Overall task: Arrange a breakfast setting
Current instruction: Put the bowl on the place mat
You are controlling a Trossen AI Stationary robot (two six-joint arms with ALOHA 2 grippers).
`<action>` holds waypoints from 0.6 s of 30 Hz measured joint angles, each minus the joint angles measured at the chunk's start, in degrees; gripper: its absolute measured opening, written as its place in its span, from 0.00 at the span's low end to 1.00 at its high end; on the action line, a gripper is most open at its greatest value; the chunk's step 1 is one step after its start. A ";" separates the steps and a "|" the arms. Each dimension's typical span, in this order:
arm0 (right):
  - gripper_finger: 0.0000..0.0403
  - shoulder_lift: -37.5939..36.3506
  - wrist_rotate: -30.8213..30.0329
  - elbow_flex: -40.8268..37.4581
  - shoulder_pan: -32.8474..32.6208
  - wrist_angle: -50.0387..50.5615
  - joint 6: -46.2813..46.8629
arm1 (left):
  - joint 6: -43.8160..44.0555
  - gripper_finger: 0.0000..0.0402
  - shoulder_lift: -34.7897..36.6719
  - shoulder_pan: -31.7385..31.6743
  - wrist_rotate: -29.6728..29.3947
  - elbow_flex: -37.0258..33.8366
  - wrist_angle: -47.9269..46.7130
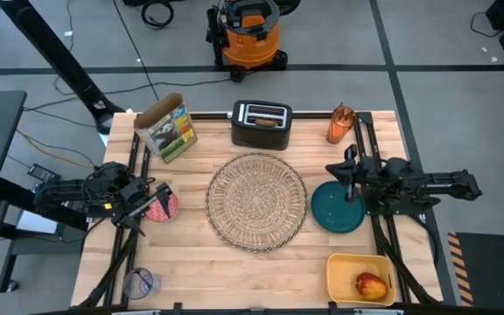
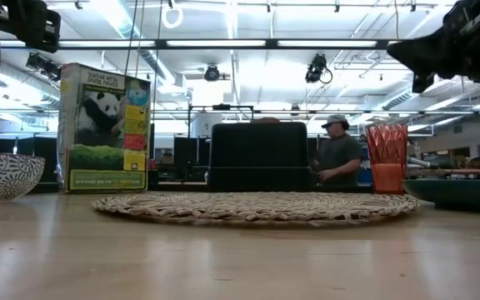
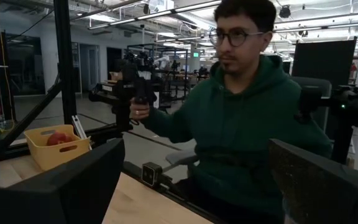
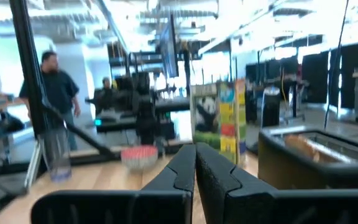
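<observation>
The woven wicker placemat (image 1: 256, 201) lies mid-table. The teal plate (image 1: 338, 210) rests flat on the table to the right of it. The small pink bowl (image 1: 163, 207) stands on the table to the left of it. The toast (image 4: 303, 146) sticks out of the black toaster (image 1: 261, 124). The orange cup (image 1: 340, 125) stands at the far right. The apple (image 1: 371, 284) lies in a yellow bin (image 1: 348, 262). No spoon shows. My left gripper (image 3: 194, 180) is open and empty, raised beside the bowl's left edge (image 1: 150, 204). My right gripper (image 4: 196, 163) is shut and empty, raised over the plate's far edge (image 1: 341, 171).
A panda cereal box (image 1: 169, 129) stands at the far left. A clear cup (image 1: 140, 282) stands at the near left corner. A person sits beyond the table's near edge (image 3: 241, 118). Bare wood lies in front of the placemat (image 1: 243, 276).
</observation>
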State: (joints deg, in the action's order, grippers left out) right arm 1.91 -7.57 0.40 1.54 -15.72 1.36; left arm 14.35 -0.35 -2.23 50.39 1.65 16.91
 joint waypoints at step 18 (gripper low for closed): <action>0.01 29.20 -13.40 15.60 -14.05 6.77 9.18 | -0.06 0.99 -0.01 0.01 -0.02 -0.02 2.43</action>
State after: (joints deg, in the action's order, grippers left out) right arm 31.11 -20.97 16.00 -12.51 -8.96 10.54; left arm 14.29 -0.36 -2.22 50.37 1.63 19.33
